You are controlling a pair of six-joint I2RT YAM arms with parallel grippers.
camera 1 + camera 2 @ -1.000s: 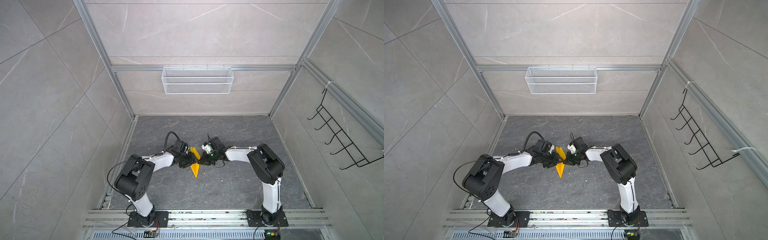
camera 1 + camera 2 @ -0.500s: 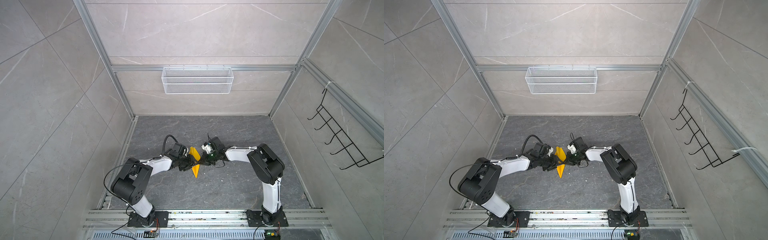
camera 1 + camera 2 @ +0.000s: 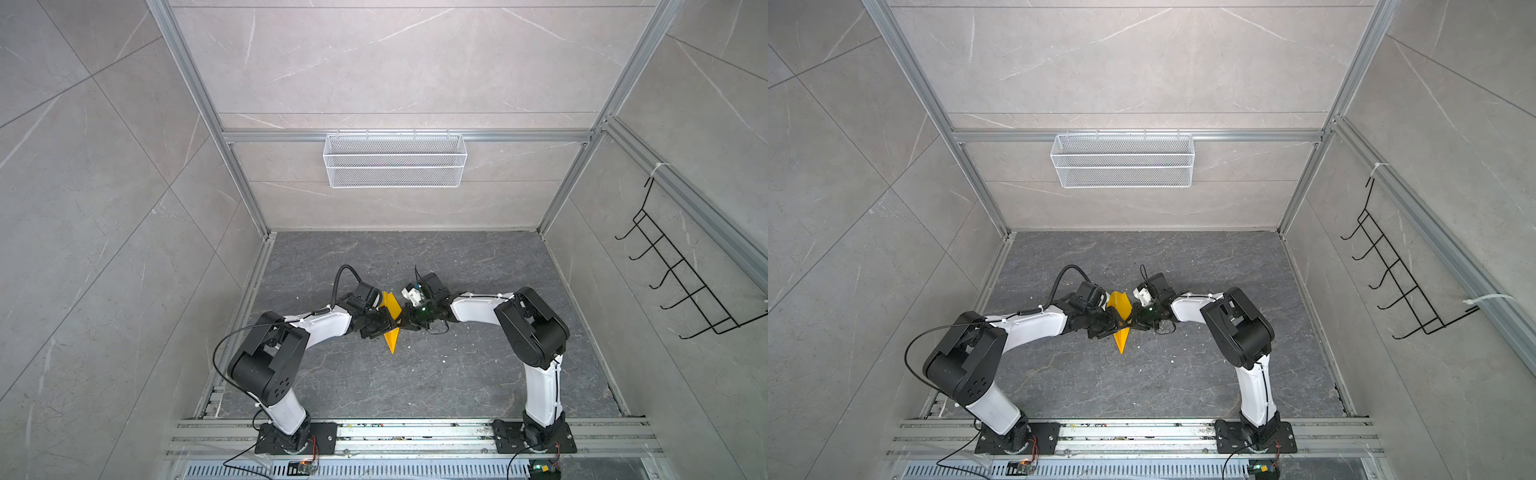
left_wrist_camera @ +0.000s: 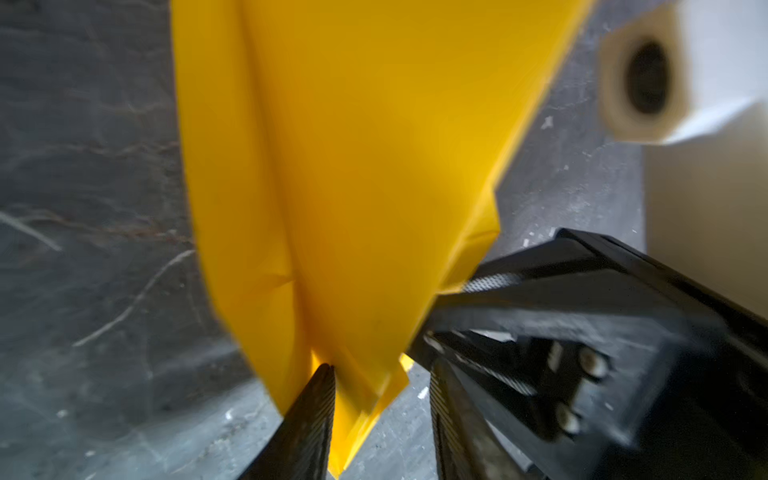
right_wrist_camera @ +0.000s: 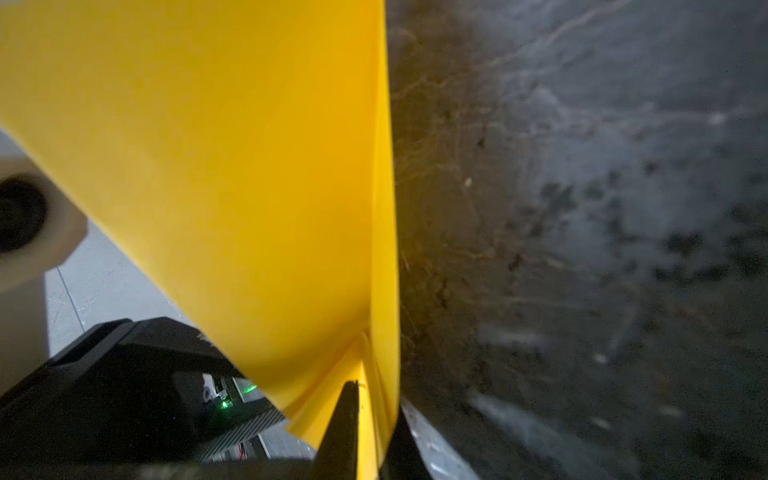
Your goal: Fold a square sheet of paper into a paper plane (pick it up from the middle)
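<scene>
Two arms bend inward over the dark floor (image 3: 457, 374), and we find their grippers all but meeting at its middle.

From the left, the left arm (image 3: 324, 328) reaches in low. In both top views the left gripper (image 3: 382, 328) sits at the left side of the plane (image 3: 391, 338). In the left wrist view we see that gripper (image 4: 380, 374) with its jaws apart, straddling the folded lower edge of the paper. One finger (image 4: 311, 415) touches the sheet and the other (image 4: 453, 428) stands clear of it.

The plane is bright yellow with a centre crease showing. It stands between the two grippers, its wide tail toward the back wall and its pointed tip toward the front rail (image 3: 415, 432). We cannot tell whether the tip rests on the floor. Above it, on the back wall, hangs a white wire basket (image 3: 395, 160).

To the right, the right gripper (image 3: 405, 324) meets the plane's other side. In the right wrist view we see it (image 5: 372, 399) pinched tight on the layered yellow edge, a finger (image 5: 343, 432) on either face of the paper. Behind it runs the right arm (image 3: 478, 307), and farther right a black hook rack (image 3: 681, 286) hangs on the side wall.
</scene>
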